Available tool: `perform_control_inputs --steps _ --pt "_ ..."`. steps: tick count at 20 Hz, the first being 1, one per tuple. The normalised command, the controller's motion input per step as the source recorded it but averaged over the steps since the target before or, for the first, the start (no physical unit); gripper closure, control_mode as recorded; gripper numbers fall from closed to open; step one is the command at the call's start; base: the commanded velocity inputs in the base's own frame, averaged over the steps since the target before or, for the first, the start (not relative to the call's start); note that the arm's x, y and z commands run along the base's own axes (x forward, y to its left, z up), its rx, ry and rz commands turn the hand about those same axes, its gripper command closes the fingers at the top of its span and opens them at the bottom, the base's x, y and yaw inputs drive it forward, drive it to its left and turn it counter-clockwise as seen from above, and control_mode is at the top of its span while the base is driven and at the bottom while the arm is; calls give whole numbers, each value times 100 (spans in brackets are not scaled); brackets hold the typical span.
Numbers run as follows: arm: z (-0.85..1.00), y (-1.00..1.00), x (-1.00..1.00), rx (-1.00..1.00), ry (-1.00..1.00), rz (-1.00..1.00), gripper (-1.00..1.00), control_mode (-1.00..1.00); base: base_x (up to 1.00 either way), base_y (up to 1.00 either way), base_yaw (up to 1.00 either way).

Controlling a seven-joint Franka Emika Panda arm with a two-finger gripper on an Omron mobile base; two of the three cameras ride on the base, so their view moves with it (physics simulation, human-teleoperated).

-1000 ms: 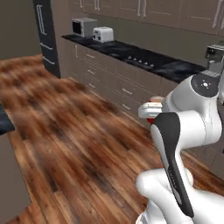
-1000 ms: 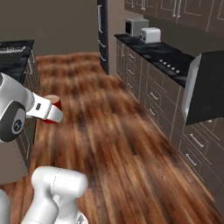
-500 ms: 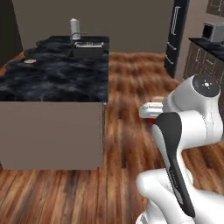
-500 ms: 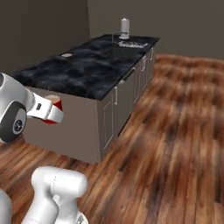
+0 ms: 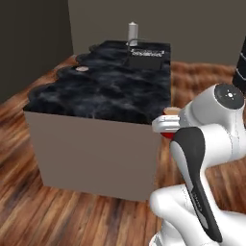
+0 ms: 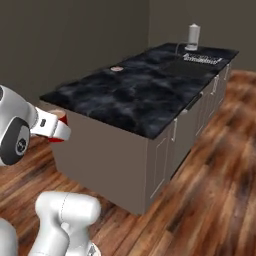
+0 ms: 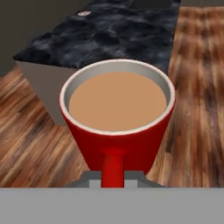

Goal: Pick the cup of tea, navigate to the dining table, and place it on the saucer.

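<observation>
Nearest in the hand view, the cup of tea (image 7: 117, 127) sits low at the centre of the frame: a glossy red cup with a pale inner wall, light brown liquid near the rim, and its handle running straight down to the gripper (image 7: 113, 178), whose fingers are pressed tight on that handle. In the left base view the cup (image 5: 168, 133) peeks out red at centre right behind the white wrist; in the right base view it (image 6: 56, 136) shows at the left edge under the white hand.

Below and around runs a wood plank floor (image 6: 215, 190), streaked brown. Beyond the cup stands the dining table (image 5: 110, 91), a long block with plain grey-beige sides and a black, white-veined marble top with a wavy left edge. The right base view adds panelled cabinet doors (image 6: 162, 157) on its right flank. The saucer (image 5: 82, 69) lies at the top's left edge, upper left; it (image 7: 84, 13) is a small disc at the hand view's top. Farthest, a sink (image 5: 145, 54) and a pale cylinder (image 6: 193, 36) sit before dull walls.
</observation>
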Motion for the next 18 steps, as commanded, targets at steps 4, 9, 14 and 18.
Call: perform_control_inputs --steps 4,9,14,18 --pt "0 0 0 0 0 0 100 100 100 79 0" --pt "0 0 0 0 0 0 100 100 100 98 0" --pt "0 0 0 0 0 0 100 100 100 100 -1" --pt "0 0 0 0 0 0 100 100 100 100 -5"
